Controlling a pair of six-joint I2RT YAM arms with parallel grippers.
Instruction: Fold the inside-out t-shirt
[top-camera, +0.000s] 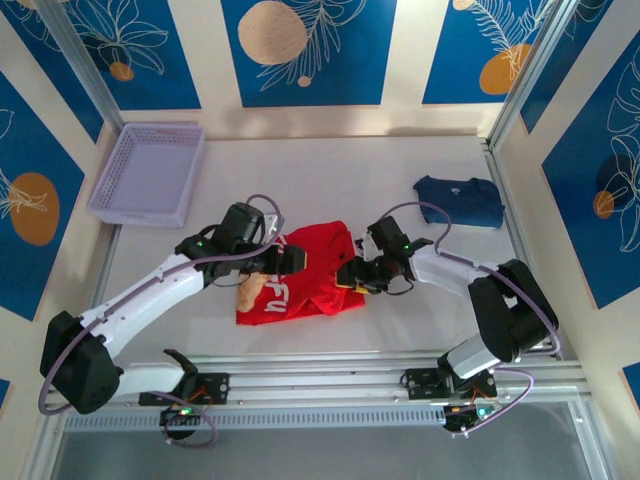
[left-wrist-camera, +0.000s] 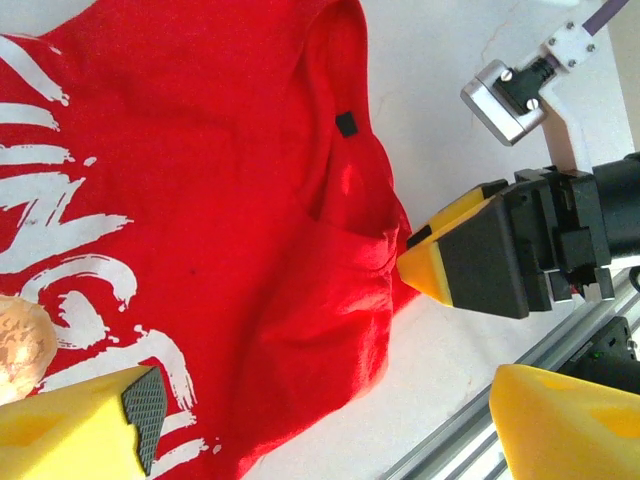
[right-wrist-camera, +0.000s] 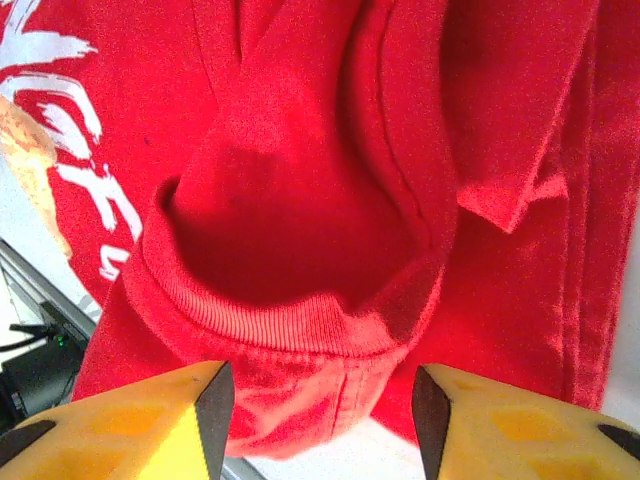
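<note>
Fingers of the left gripper (left-wrist-camera: 322, 432) stand wide apart over the inside-out t-shirt (top-camera: 312, 287) and hold nothing. Those of the right gripper (right-wrist-camera: 318, 405) are parted about halfway, with a ribbed, rolled edge of the cloth lying between them, seemingly not pinched. The shirt lies crumpled close to the near edge of the table (top-camera: 400, 325), about midway between its left and right edges, with one gripper at each side of it. It looks light, limp and easily bunched, so I judge a single pinch would only drag up a fold. A better hold is probably the doubled ribbed hem or the neckline by the small dark tag (left-wrist-camera: 346, 123), with each gripper taking a corner to spread it flat. The sleeves are lost in the folds, and white brush lettering shows, so I cannot tell which face is out. A pale tan lump (left-wrist-camera: 18, 348) at the shirt's left edge is cut off and unclear. Farther back, a navy garment (top-camera: 458, 200) lies by the right edge.
</note>
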